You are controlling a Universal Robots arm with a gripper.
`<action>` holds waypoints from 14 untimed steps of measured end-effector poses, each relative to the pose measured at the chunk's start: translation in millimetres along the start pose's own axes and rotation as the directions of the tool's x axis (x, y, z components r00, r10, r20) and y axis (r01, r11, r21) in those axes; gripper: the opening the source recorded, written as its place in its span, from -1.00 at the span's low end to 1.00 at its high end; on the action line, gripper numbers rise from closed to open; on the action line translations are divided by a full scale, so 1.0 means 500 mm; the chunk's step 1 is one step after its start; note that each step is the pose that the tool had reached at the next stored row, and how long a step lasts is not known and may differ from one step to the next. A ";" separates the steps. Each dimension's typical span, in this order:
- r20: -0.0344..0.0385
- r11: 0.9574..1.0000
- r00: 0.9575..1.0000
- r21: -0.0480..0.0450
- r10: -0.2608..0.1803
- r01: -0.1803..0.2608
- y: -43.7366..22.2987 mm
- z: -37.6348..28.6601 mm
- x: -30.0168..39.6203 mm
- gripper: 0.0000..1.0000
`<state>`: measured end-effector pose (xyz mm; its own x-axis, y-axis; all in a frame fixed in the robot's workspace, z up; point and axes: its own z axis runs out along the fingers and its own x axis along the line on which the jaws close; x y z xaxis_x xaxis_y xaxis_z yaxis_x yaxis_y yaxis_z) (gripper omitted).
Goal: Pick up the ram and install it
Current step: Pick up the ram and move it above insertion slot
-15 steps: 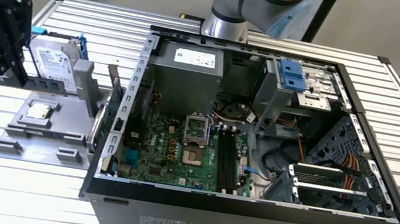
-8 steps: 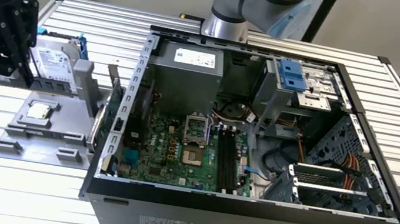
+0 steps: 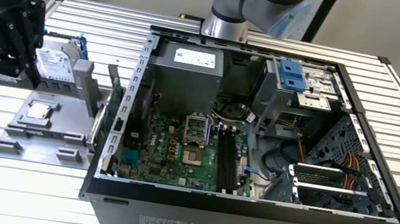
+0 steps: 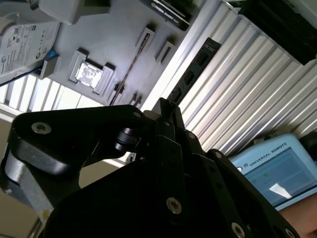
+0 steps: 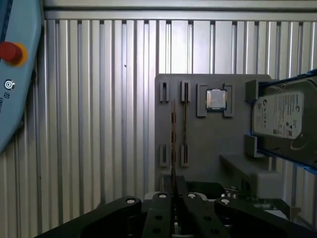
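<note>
Claw [image 5: 173, 192] is clamped on the ram [image 4: 196, 66] at the case's [image 3: 138, 82] 9 o'clock; I'd keep it square to the slots [image 3: 228, 159].

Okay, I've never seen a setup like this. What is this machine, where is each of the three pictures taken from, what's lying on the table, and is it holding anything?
This is a robot arm with a black gripper at its end, working at a ribbed metal table. The exterior view looks on from off the arm; both wrist views come from cameras riding on the arm. On the table stand an open computer case and, beside it, a grey holder. The holder carries a silver hard drive, a small square processor chip and the ram, a thin stick on edge. The gripper is over the ram; whether it grips it, I cannot tell.
</note>
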<state>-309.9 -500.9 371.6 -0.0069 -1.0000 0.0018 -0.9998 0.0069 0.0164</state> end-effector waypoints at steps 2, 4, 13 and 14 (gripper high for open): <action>0.000 1.000 1.000 0.000 0.000 0.000 -0.004 0.000 0.000 -1.00; 0.000 1.000 1.000 0.000 0.000 0.000 -0.008 0.000 0.000 -1.00; 0.000 1.000 1.000 0.000 0.000 0.000 -0.028 0.000 -0.001 -1.00; 0.000 1.000 1.000 0.000 0.000 0.000 -0.030 -0.001 -0.001 -1.00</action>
<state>-294.7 -500.6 371.6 -0.0069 -1.0000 0.0018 -0.9998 0.0069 0.0164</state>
